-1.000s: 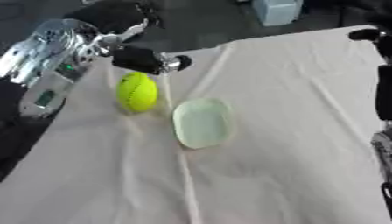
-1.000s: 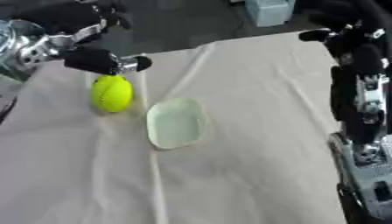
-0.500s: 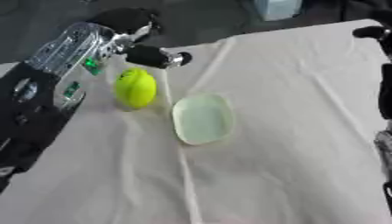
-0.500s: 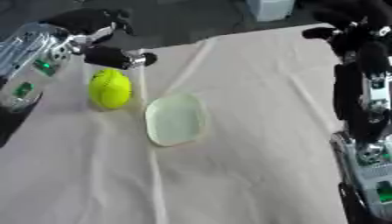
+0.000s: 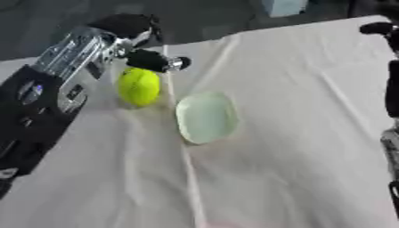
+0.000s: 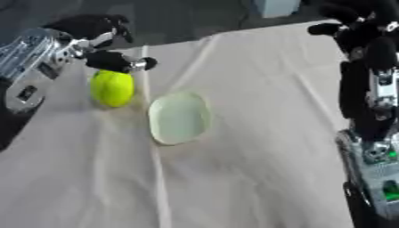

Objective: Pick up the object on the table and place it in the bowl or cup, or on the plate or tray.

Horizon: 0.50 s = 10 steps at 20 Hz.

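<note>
A yellow-green, round object [image 5: 140, 86] lies on the white cloth, left of a small pale green plate [image 5: 206, 117] and a short gap away from it. My left hand [image 5: 128, 26] hovers just behind and above the object. One black finger [image 5: 154, 61] with a silver tip stretches out over the object's top; I cannot see whether it touches. Nothing is curled round the object. My right hand [image 6: 353, 18] is raised at the upper right, far from both things.
The white cloth [image 5: 296, 147] covers the table and has long creases. My left forearm [image 5: 46, 102] fills the left side. My right arm [image 6: 374, 111] stands along the right edge. A pale box [image 5: 282, 6] sits beyond the table's far edge.
My left forearm has swung lower and further into view on the left. The hand stays over the object. The object and the plate have not moved on the cloth.
</note>
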Each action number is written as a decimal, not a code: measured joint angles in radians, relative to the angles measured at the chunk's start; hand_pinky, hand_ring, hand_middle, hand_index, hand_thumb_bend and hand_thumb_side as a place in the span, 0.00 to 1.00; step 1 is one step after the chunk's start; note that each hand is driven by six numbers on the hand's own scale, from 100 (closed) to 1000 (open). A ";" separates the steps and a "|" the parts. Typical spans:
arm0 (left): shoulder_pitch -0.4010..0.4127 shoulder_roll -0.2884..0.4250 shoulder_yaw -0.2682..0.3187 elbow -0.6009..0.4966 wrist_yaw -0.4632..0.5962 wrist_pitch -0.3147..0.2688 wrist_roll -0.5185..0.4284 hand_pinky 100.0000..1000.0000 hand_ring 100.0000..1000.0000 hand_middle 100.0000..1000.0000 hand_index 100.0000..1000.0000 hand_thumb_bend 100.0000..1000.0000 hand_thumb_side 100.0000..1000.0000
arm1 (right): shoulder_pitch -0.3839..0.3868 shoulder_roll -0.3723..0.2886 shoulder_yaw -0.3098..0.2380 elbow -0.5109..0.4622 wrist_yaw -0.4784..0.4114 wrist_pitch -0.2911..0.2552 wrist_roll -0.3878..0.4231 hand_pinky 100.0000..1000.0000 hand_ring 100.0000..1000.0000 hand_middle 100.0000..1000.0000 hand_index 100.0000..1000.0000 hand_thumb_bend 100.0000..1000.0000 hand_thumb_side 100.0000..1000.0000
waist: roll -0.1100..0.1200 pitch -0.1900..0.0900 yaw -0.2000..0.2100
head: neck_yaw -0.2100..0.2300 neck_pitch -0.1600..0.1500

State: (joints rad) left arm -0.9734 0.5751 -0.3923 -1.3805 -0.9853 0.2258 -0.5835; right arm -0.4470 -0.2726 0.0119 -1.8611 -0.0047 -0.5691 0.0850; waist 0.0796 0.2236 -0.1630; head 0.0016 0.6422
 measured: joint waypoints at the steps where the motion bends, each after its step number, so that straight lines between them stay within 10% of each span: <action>1: 0.003 0.003 0.000 -0.003 0.000 -0.001 -0.006 0.57 0.73 1.00 0.83 0.43 1.00 | 0.000 0.000 0.000 0.001 0.000 -0.001 0.001 0.65 0.78 0.79 0.95 0.00 0.88 | -0.001 0.000 0.002 | 0.000 0.001; 10: 0.033 0.025 0.000 -0.029 -0.009 0.009 -0.059 0.57 0.73 1.00 0.83 0.43 1.00 | 0.000 0.000 0.000 0.004 0.000 -0.003 0.003 0.65 0.78 0.79 0.95 0.00 0.88 | -0.009 0.000 0.012 | -0.001 0.010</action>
State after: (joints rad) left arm -0.9408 0.5999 -0.3922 -1.4098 -0.9939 0.2351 -0.6425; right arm -0.4468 -0.2726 0.0116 -1.8573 -0.0047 -0.5722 0.0881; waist 0.0708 0.2234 -0.1508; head 0.0005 0.6527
